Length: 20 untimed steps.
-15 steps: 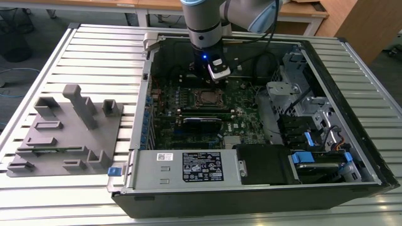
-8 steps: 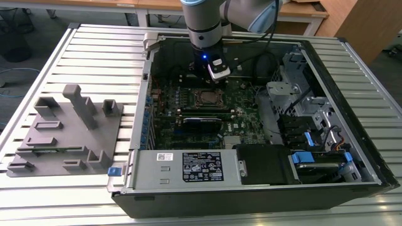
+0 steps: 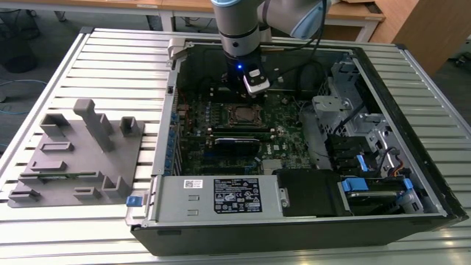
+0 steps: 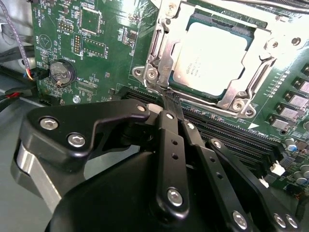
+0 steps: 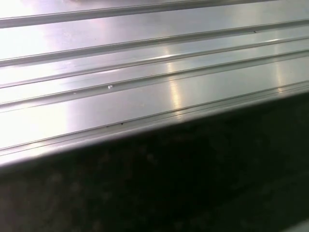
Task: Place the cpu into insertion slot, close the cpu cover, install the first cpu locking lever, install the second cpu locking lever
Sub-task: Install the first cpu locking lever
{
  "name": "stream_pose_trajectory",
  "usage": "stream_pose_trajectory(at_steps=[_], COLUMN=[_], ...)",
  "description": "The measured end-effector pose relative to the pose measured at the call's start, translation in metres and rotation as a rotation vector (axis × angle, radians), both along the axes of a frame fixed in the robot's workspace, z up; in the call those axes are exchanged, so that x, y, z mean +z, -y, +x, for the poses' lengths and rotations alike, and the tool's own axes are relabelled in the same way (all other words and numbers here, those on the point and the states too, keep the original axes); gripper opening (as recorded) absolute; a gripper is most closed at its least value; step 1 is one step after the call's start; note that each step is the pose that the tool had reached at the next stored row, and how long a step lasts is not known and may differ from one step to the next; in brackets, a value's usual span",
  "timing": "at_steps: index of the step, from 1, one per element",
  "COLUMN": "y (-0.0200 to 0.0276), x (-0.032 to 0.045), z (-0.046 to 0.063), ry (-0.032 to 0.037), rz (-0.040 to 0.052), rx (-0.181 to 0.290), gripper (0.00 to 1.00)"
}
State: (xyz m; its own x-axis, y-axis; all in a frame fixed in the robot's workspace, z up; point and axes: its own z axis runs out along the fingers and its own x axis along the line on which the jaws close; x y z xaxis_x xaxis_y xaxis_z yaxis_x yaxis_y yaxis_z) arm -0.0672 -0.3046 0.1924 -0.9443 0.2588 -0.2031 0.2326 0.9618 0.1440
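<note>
— While the black two-finger gripper (image 4: 170,100) hangs with its fingers pressed together just beside the thin silvery metal cpu cover (image 4: 164,53), which step is this?

— A locking lever, I judge. The dull silver-grey square cpu (image 4: 212,58) lies in the silver-rimmed insertion slot (image 3: 241,114), cover down around it.

— Next move?

— A precise hook and press.

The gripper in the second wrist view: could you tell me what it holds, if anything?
Nothing: the gripper is shut, its tips at the cpu cover edge.
</note>
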Motion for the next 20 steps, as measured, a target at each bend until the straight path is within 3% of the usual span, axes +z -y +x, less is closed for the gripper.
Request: stream_pose_trajectory(at_steps=[13, 20], y=[-0.0006, -0.0007], x=[-0.0009, 0.0071], z=[0.0019, 0.0019], ry=[0.0013, 0.0014], rz=[0.0017, 0.0019], rx=[0.000, 0.000], gripper=[0.11, 0.11])
